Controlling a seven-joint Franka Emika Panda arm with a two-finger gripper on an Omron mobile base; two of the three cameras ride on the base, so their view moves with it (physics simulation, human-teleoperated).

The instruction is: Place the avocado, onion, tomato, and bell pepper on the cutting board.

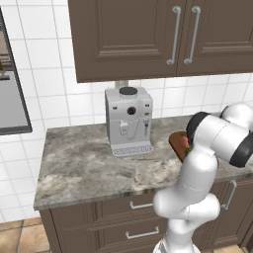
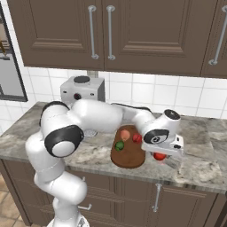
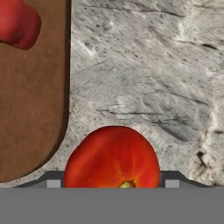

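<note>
My pincer [image 2: 167, 156] is closed around a red tomato [image 3: 113, 156] just right of the cutting board [image 2: 129, 155], low over the worktop [image 2: 201, 166]. The avocado [image 2: 119, 145], onion [image 2: 125, 134] and another red item [image 2: 137, 138] sit on the board. A shallow grip could let the round fruit slip and roll away.

even, bright rendered light; soft shadows (faint under objects); slightly coarse, no glare
</note>
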